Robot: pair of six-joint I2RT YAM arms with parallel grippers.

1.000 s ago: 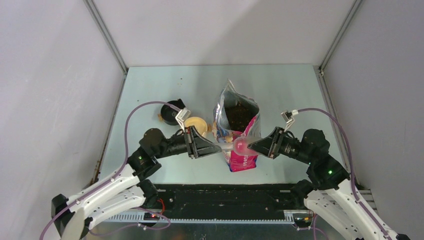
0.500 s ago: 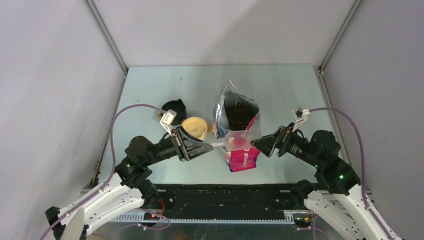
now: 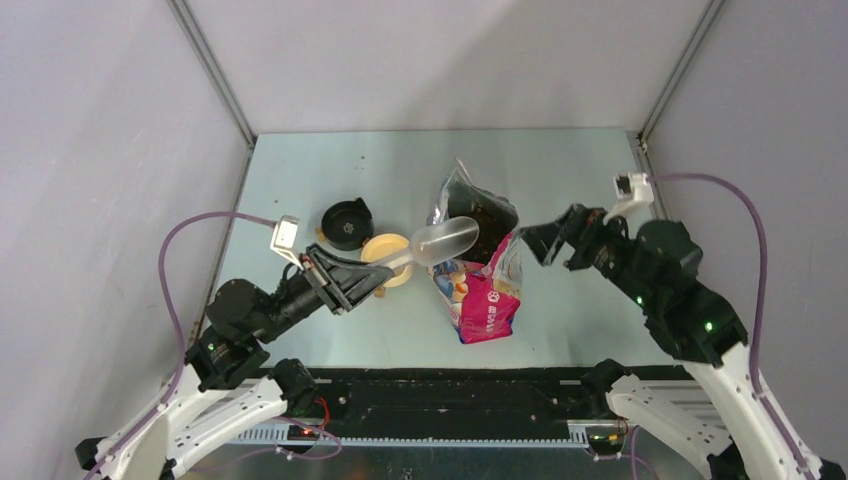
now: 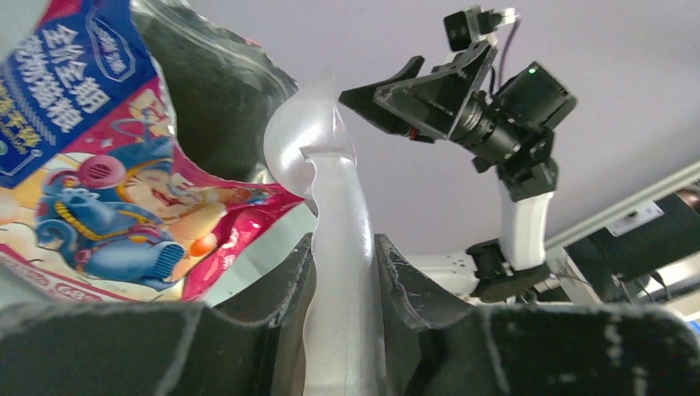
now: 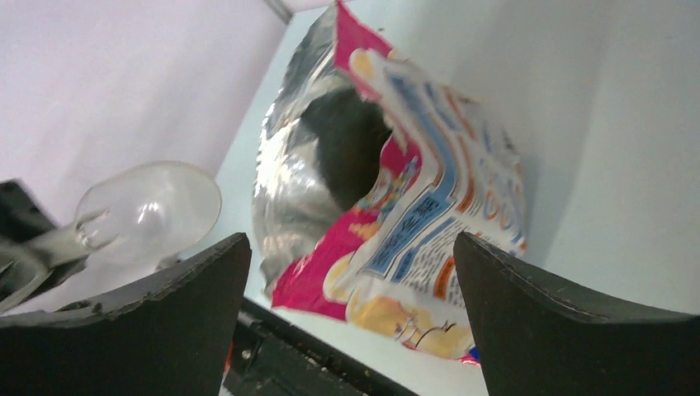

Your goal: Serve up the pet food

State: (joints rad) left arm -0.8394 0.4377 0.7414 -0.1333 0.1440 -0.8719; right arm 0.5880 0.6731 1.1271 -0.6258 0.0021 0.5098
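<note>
Though only partly closed, left pincer [image 3: 372, 278]: clamped on the flat handle of the clear scoop [image 3: 445, 240], gripped from both sides.
Scoop: raised off the tabletop [image 3: 350, 160], bowl end pointing right and far, at the left rim of the bag's mouth; touching that rim or not, cannot tell.
Bag [image 3: 487, 305]: glossy pink and blue, standing near the middle of the tabletop, leaning a little, top gaping open.
Pet food [image 3: 487, 214]: dark brown mass down inside the open bag, seen through its mouth.
Right pincer [image 3: 533, 245]: spread wide, gripping nothing, held in the air just right of the bag and apart from it.
Tan bowl [image 3: 381, 247]: left of the bag, beneath the scoop handle.
Black round dish [image 3: 347, 222]: just left and far of the tan bowl.
</note>
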